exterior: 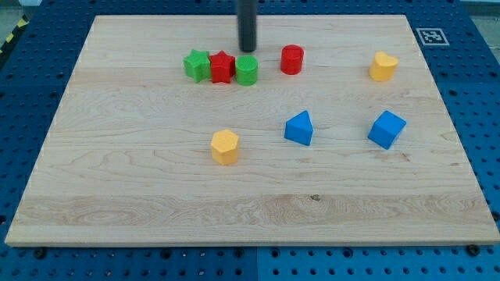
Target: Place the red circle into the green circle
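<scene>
The red circle (pixel 291 59) stands near the view's top, right of centre. The green circle (pixel 246 70) stands to its left, with a small gap between them. The green circle touches a red star (pixel 222 67), which touches a green star (pixel 196 65); the three form a row. My rod comes down from the view's top, and my tip (pixel 247 49) ends just above the green circle in the view, to the left of the red circle.
A yellow block (pixel 383 66) sits at the upper right. A blue block (pixel 299 128) and a blue cube (pixel 387 129) sit right of centre. A yellow hexagon (pixel 224 146) sits near the middle. The wooden board (pixel 250 211) lies on a blue pegboard.
</scene>
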